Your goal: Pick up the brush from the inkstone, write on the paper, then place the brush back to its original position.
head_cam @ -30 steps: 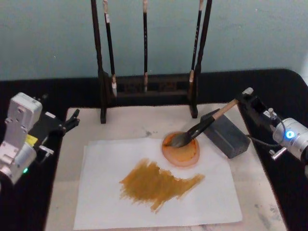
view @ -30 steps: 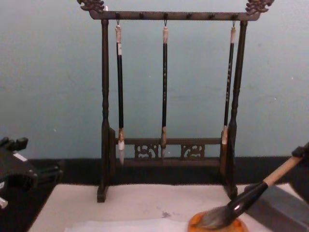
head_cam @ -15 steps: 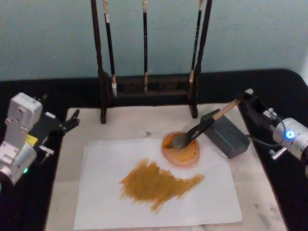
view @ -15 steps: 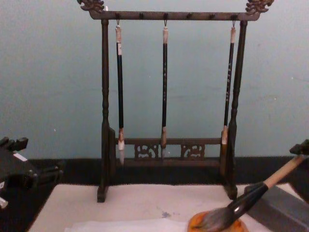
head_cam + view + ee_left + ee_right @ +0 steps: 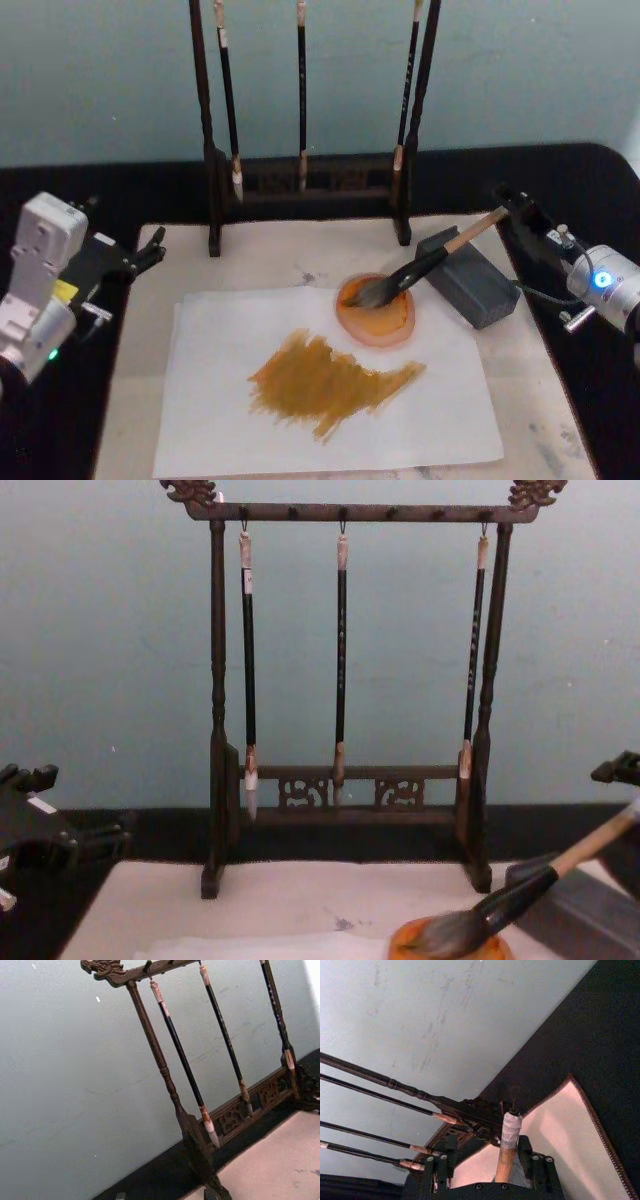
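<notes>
Brush (image 5: 420, 268) lies with its tuft in the inkstone (image 5: 388, 325), black shaft propped on the grey block (image 5: 478, 288), tan handle rising to the right gripper (image 5: 512, 203). So from that gripper the brush runs down and leftward, its long axis a diagonal from cap to dish. In the right wrist view we see the capped handle between the fingers (image 5: 438, 1162) with a clear gap on one side, so we read the jaws as released, not clamping. Paper (image 5: 220, 400), lower left of that gripper beyond the dish, carries an ochre smear (image 5: 325, 385); we judge the writing done and the brush set back. Next move is likely a retreat: we'd back off along the handle axis, up and right, since a sideways pull could knock the cap. Left gripper (image 5: 148, 250) sits far across the mat (image 5: 280, 250), fingers apart, empty; the right arm is much the nearer.
</notes>
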`<state>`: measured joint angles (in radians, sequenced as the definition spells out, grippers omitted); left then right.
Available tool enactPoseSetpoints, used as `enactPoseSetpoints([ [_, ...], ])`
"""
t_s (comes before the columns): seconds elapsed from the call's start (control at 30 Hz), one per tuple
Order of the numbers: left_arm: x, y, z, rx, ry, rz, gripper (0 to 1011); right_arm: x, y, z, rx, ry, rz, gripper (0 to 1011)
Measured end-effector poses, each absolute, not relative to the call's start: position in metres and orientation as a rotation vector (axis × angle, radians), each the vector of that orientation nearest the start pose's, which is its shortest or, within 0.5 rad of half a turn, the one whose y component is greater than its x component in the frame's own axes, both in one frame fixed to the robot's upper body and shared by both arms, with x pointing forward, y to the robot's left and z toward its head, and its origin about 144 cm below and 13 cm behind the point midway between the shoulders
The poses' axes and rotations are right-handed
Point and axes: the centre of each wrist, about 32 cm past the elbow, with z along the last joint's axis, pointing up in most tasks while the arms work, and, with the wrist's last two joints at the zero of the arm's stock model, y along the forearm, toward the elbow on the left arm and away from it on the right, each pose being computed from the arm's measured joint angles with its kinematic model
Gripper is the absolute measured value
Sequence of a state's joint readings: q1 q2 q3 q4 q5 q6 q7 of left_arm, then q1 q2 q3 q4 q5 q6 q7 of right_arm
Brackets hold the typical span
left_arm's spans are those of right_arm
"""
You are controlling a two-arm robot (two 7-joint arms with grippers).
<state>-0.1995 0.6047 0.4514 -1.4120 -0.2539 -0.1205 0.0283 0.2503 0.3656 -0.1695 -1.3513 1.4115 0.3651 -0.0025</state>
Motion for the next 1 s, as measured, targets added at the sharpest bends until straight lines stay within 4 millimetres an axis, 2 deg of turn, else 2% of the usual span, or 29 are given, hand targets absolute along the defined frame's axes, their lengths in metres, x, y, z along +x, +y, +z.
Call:
enactPoseSetpoints([
  [0.2,0.489,0.310,1.140,0.304,-0.285,1.248,1010,0.524,-0.306,1.165,0.458,1.041,-1.168,938],
  [0.33,0.489,0.310,1.140,0.304,-0.285,1.248,1009,0.524,-0.306,1.165,0.458,1.041,-1.168,1000],
  [0.63,0.489,0.310,1.140,0.304,-0.285,1.248,1010,0.519,-0.305,1.170,0.432,1.029,-1.192,1000],
  [0.87,0.489,0.310,1.140,0.304,-0.285,1.248,1010,0.501,-0.304,1.182,0.393,1.018,-1.263,1000],
  [1.0,0.489,0.310,1.140,0.304,-0.285,1.248,1010,0.488,-0.302,1.194,0.351,0.909,-1.304,1000],
])
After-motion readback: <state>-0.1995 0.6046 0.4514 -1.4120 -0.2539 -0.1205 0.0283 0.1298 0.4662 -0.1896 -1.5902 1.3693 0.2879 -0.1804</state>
